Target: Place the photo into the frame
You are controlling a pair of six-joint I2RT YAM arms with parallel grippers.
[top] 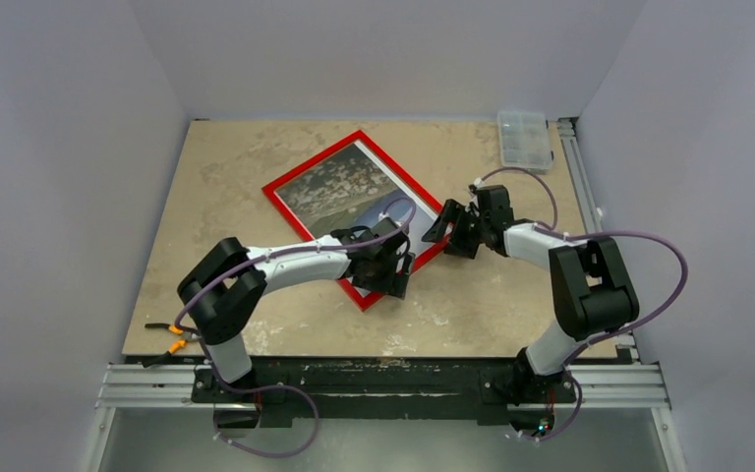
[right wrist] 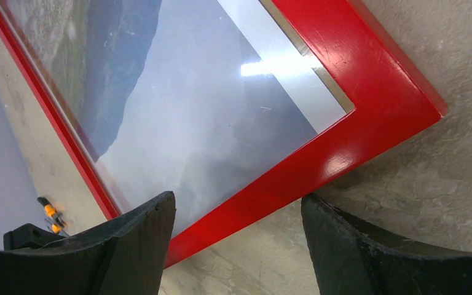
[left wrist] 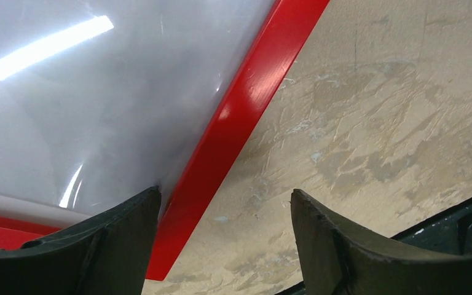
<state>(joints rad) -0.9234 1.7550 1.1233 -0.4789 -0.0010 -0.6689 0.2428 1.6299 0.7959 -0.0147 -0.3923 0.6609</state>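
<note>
Spread left fingers (left wrist: 98, 252) and right fingers (right wrist: 123, 252) straddle frame (top: 310, 160) edges, photo (top: 339, 192) inside.

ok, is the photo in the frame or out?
In. The frame lies red side up on the table, and the photo shows within its red border. Back hidden: cannot tell if closed.

frame (right wrist: 369, 80): bright red, thin-edged, glossy clear pane, flat and face-up, turned diagonally, on the bench (top: 226, 177) mid-width, nearer the far edge | photo (top: 342, 189): landscape print, grey sky, rocky ground, white border, behind the pane inside the frame
</note>
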